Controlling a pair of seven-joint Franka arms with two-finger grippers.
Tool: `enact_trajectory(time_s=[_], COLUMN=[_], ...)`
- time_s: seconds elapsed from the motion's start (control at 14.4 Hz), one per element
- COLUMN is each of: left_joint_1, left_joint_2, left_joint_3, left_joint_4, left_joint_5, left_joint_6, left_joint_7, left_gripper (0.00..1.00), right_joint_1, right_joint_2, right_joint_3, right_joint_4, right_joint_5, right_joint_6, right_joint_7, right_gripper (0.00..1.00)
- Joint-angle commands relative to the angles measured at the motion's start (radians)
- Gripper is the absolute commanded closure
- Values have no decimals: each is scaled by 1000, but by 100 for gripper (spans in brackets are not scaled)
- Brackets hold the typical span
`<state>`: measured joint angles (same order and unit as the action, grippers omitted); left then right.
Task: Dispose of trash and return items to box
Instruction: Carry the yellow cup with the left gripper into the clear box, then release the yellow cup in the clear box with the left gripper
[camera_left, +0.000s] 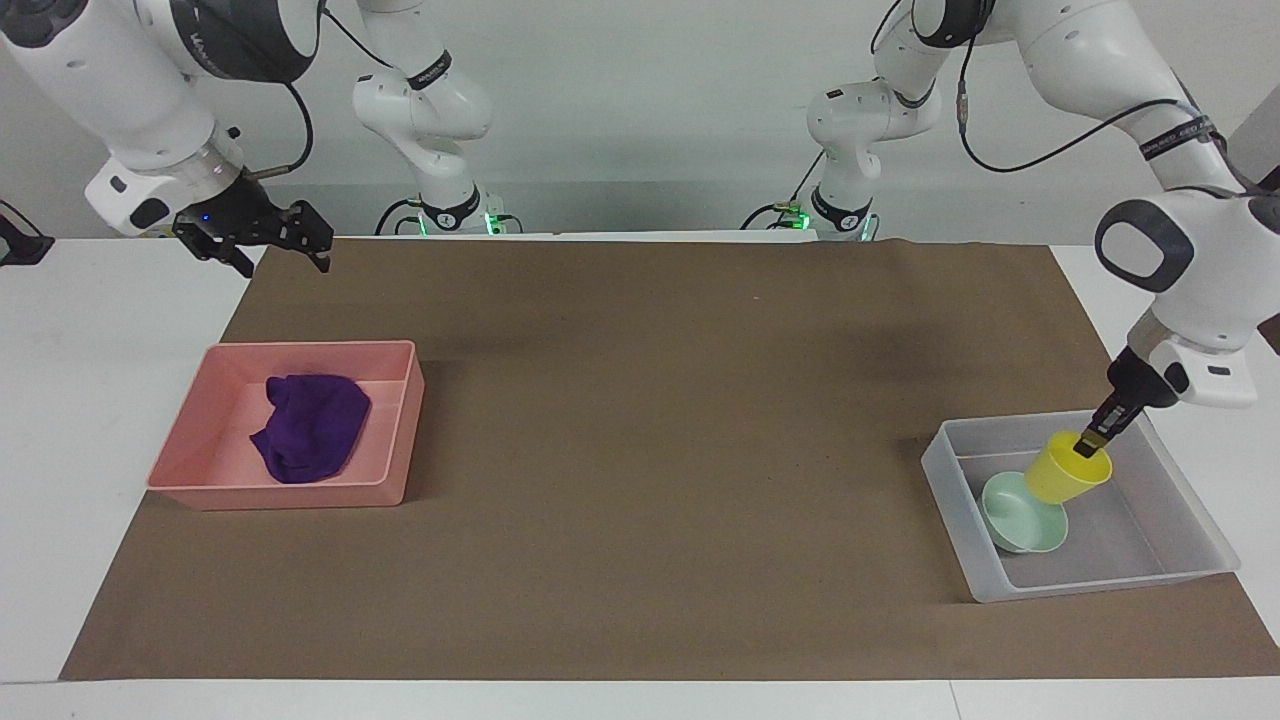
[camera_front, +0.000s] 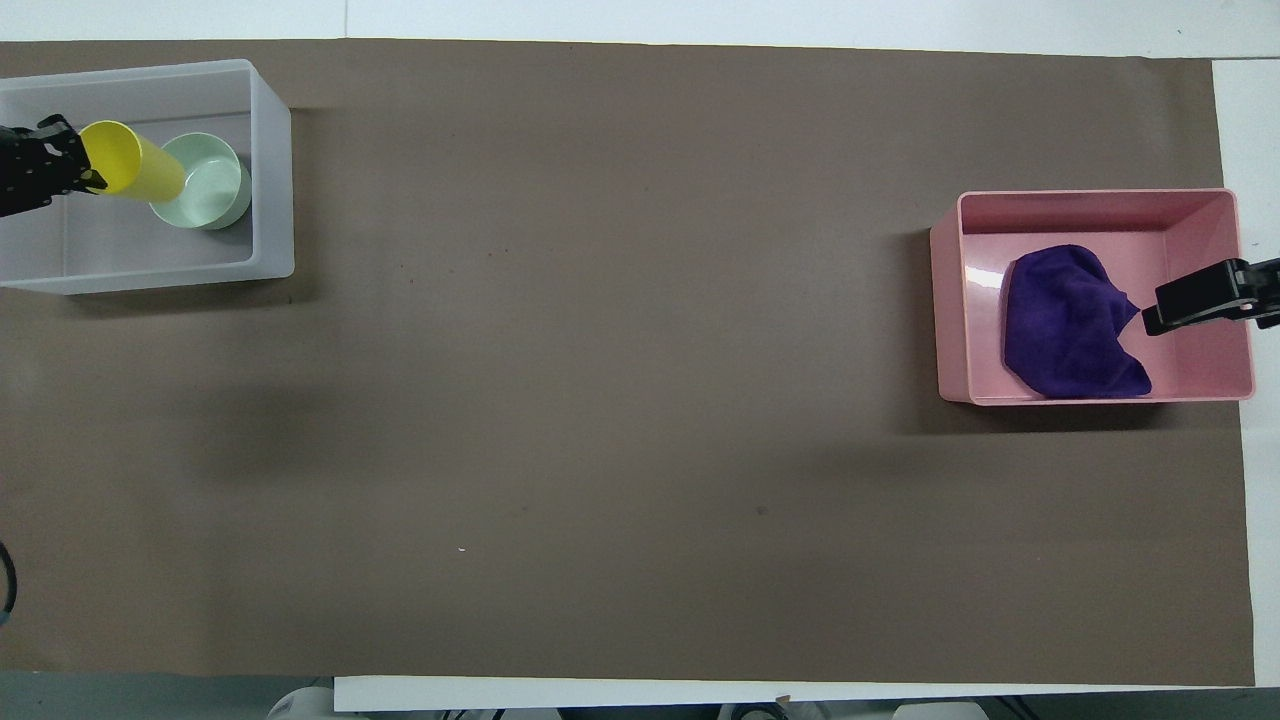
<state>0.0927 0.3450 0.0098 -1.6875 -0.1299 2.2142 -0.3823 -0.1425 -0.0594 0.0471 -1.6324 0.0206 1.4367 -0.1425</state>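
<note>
My left gripper (camera_left: 1090, 446) is shut on the rim of the yellow cup (camera_left: 1066, 472) and holds it tilted, low over the translucent box (camera_left: 1100, 585). The cup's base is right by the mint-green bowl (camera_left: 1025, 522), which lies in the box; I cannot tell if they touch. In the overhead view the cup (camera_front: 135, 170) lies beside the bowl (camera_front: 205, 182) within the box (camera_front: 272, 200). The purple rag (camera_left: 310, 425) lies in the pink tray (camera_left: 300, 495). My right gripper (camera_left: 268, 240) is open and empty, raised above the table near the tray's robot-side edge.
Brown paper (camera_left: 640, 400) covers the table between the pink tray and the box. In the overhead view the right gripper's fingers (camera_front: 1195, 298) show over the pink tray (camera_front: 1100, 200), next to the rag (camera_front: 1065, 325).
</note>
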Motion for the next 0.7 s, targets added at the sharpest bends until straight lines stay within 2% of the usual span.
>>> enact_trajectory(time_s=[0.0,0.14,0.28,0.42,0.56,0.63], left_joint_1=[-11,-19,-21,-22,-24,-30], left_joint_2=[60,75,69,57,-1,-48], left_joint_3=[-7,-2,-1,-1,-1,-5], left_joint_4=[34,14,-8,11,26,25], left_joint_5=[-19,-5,41,41,96,125], left_joint_6=[28,51,39,7,-45,-74], left_joint_7=[-4,-4,2,-1,14,17], left_gripper=[100,97,26,9,0,0], right_joint_1=[-3,-2,6,12,32,35], right_joint_2=[-34,-40,-40,-40,-42,-42], right_joint_3=[5,8,10,10,10,10], right_joint_4=[-33,-40,-38,-40,-41,-41], right_joint_5=[5,5,5,5,5,5], right_joint_6=[-10,-13,-13,-12,-9,-9], right_joint_7=[9,1,0,0,1,3], right_gripper=[0,0,0,0,0,0])
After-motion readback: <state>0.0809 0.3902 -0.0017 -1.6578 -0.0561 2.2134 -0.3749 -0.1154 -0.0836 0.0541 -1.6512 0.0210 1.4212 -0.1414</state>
